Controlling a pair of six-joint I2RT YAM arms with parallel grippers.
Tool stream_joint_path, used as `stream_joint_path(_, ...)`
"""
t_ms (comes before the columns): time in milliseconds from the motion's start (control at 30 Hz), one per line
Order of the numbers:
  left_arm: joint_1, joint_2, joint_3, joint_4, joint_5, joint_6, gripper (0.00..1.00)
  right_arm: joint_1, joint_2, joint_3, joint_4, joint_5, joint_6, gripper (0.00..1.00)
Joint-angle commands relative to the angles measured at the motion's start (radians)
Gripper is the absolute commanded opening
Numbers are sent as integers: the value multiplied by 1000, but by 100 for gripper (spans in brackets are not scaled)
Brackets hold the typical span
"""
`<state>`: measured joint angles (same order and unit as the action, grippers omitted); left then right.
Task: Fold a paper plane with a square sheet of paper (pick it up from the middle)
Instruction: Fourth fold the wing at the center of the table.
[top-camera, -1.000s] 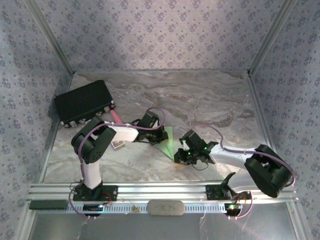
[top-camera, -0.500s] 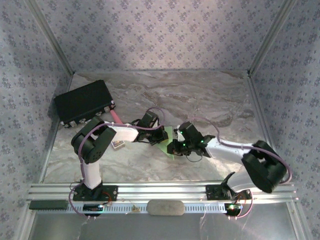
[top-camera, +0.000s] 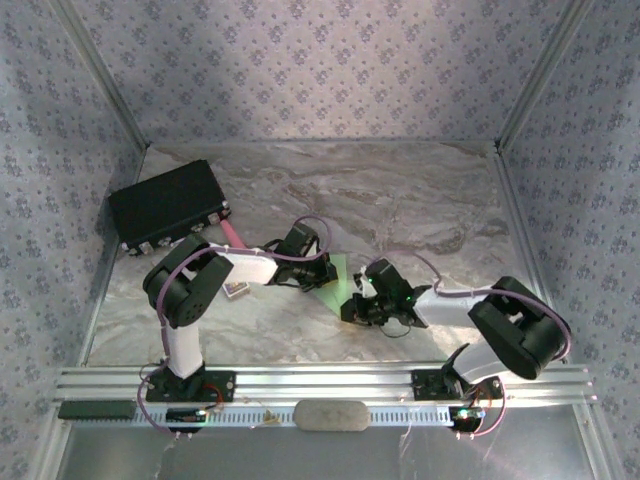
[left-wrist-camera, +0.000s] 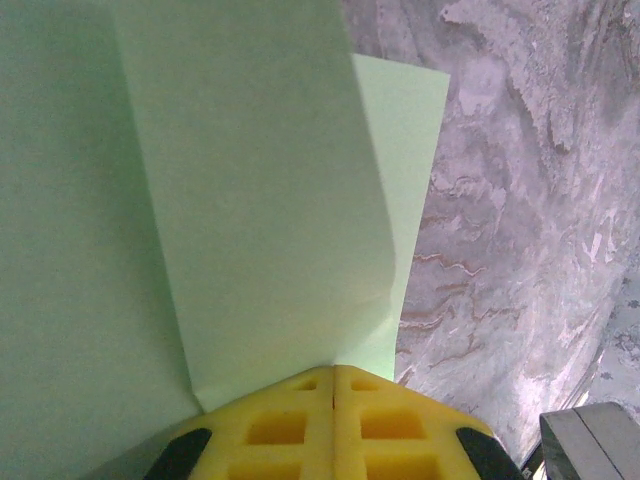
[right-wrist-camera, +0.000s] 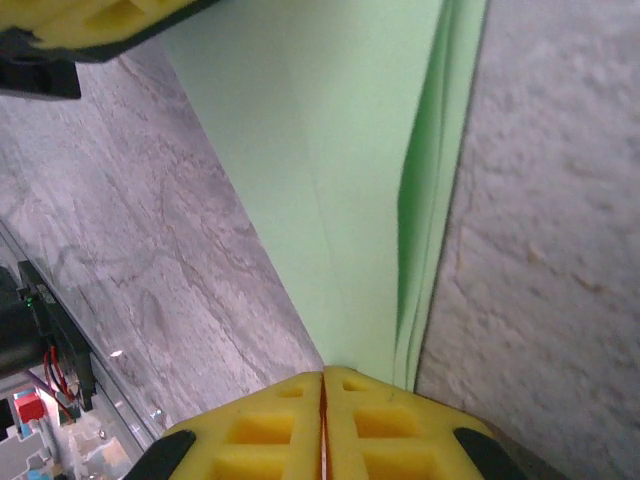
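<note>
**newbie_folds:** Where's the sheet at, and who's got it?

**yam_watcher:** The green paper (top-camera: 338, 273) is already a creased, narrower shape with layers doubled over. It sits about mid-desk, a bit closer to the near edge than the far one. I can't tell if its lower edge touches the desk (top-camera: 430, 200) or hangs just above it. The left hand (top-camera: 322, 270) has its yellow fingers pressed together on the paper's left side, holding it down. The right hand (top-camera: 354, 300) is sliding along the fold near the narrow tip, closed fingertips pressing on the stacked layers.

**newbie_folds:** Why use both hands?

**yam_watcher:** My guess is that thin paper flops, so holding it down with one hand keeps the flaps lined up and the fold line tight while the crease gets set. It's not a dart yet, so I'd call it mid-fold. The black box (top-camera: 165, 205) at the far-left corner is well apart and nowhere near the action.
</note>
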<state>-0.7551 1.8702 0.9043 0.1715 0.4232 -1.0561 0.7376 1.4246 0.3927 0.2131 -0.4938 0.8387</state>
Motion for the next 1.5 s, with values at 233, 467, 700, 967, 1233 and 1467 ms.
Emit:
stream_joint_path(233,1,43,-40,-46,-49,1,1,-16,-182,-81,-237,6,-6,10)
stream_joint_path(467,-7,32,-43,-41,-49,-3,1,-101,-365,55,-387,-16,-51,10)
stream_joint_path(700,-6,27,-40,-46,-49,-2,1,-97,-144,192,-297,-18,-49,10)
stream_joint_path(967,-6,21,-32,-50,-44,1,1,-67,67,299,-227,20,-39,9)
stream_joint_path(1233,-6,20,-28,-53,-44,2,1,-53,160,313,-241,54,-39,9)
stream_joint_path(1467,-6,18,-26,-55,-44,7,2,-55,176,231,-200,59,-16,8)
